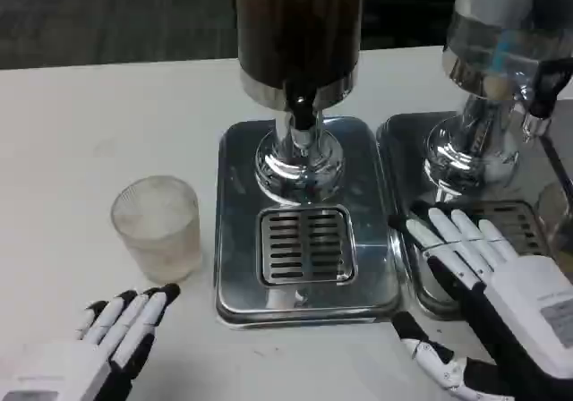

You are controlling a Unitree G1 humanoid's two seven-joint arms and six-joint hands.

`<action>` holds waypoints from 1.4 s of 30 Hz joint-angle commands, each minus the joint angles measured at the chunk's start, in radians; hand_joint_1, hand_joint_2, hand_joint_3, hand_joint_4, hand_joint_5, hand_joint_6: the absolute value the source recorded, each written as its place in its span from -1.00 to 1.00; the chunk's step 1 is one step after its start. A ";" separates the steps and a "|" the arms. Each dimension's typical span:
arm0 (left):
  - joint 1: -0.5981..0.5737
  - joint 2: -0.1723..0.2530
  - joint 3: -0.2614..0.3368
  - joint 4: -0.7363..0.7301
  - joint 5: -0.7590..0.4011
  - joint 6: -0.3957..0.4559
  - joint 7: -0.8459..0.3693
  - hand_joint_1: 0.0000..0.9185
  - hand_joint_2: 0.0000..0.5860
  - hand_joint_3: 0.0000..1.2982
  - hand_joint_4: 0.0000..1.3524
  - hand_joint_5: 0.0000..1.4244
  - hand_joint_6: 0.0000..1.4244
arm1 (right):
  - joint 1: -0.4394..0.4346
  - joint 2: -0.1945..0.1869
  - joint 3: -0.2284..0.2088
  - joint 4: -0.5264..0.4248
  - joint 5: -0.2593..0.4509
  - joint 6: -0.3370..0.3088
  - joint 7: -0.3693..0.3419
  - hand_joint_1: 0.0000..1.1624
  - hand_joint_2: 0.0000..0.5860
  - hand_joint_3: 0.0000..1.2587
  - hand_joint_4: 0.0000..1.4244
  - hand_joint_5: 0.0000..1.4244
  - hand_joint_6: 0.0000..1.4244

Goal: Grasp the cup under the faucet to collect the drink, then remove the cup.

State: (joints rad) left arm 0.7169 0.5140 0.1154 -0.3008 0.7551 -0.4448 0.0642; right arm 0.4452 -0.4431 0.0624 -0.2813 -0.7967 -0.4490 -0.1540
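Observation:
A frosted clear cup (158, 227) stands upright on the white table, left of the dispenser's steel base (236, 177) and not under the faucet. The black faucet (302, 113) hangs below a tank of dark drink (300, 21), above the slotted drip grate (306, 245). My left hand (116, 334) lies at the bottom left, just in front of the cup, fingers spread and pointing toward it, holding nothing. On the right, my right hand (479, 267) is open with fingers extended over the edge of the second steel base.
A second dispenser (501, 52) with clear liquid stands at the right on its own steel base (403, 146) with a drip grate (515, 222). The table's far edge (107, 61) runs across the top left. Open white tabletop lies left of the cup.

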 commanded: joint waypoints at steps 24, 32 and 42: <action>-0.015 -0.093 0.068 0.026 -0.080 -0.024 0.135 -1.00 -0.87 -1.00 -1.00 -1.00 -1.00 | 0.002 0.002 0.029 -0.002 0.022 0.052 0.028 -0.46 0.63 -1.00 -1.00 -1.00 -1.00; -0.102 -0.128 0.070 0.055 -0.153 0.043 0.115 -1.00 -0.95 -1.00 -1.00 -1.00 -1.00 | 0.011 0.007 0.035 -0.015 0.023 0.069 0.034 -0.48 0.63 -1.00 -1.00 -1.00 -1.00; -0.298 -0.090 0.074 0.198 -0.203 0.076 0.094 -1.00 -0.99 -1.00 -1.00 -1.00 -1.00 | -0.009 0.015 0.051 -0.014 0.030 0.076 0.039 -0.49 0.63 -0.94 -1.00 -1.00 -1.00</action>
State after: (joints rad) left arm 0.4643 0.3972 0.1860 -0.1497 0.5770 -0.3818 0.1802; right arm 0.4468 -0.4333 0.1063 -0.2834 -0.7778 -0.3774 -0.1240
